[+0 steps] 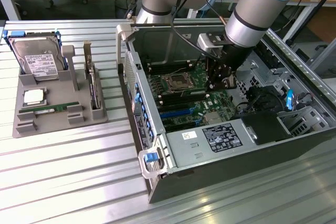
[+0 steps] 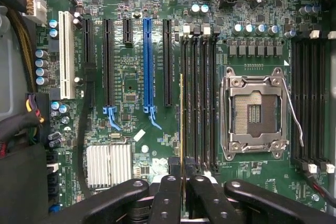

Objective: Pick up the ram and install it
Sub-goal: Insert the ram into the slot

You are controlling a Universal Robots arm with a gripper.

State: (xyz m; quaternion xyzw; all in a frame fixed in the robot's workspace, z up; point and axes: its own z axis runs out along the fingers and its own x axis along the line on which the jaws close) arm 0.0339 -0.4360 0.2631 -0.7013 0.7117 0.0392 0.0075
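**Green stick clamped edge-on over the memory slots**

Green and thin, the ram (image 2: 181,124) shows edge-on in the wrist view, pinched between the two black fingers (image 2: 167,198) of the gripper (image 2: 181,182); the jaws are clenched on it. The stick hangs over the motherboard (image 2: 131,66), lined up along the bank of black memory slots (image 2: 199,93) beside the empty CPU socket (image 2: 254,111). Whether its lower edge touches a slot cannot be told.

In the exterior view, the ribbed metal worktop (image 1: 63,182) lies nearest. On it stands the open computer case (image 1: 157,182), with a blue latch (image 1: 151,157) at its near corner and a labelled power supply (image 1: 212,141) along the near side. Further in, the gripper (image 1: 219,80) reaches down into the case over the board (image 1: 178,90), carried by the grey arm (image 1: 257,14).

At the exterior view's left, well apart from the case, a grey holder tray (image 1: 31,121) sits on the worktop. It carries a second green stick (image 1: 50,109) lying flat, a CPU chip (image 1: 34,96), an upright card (image 1: 94,90) and, at the far end, a hard drive (image 1: 35,59).
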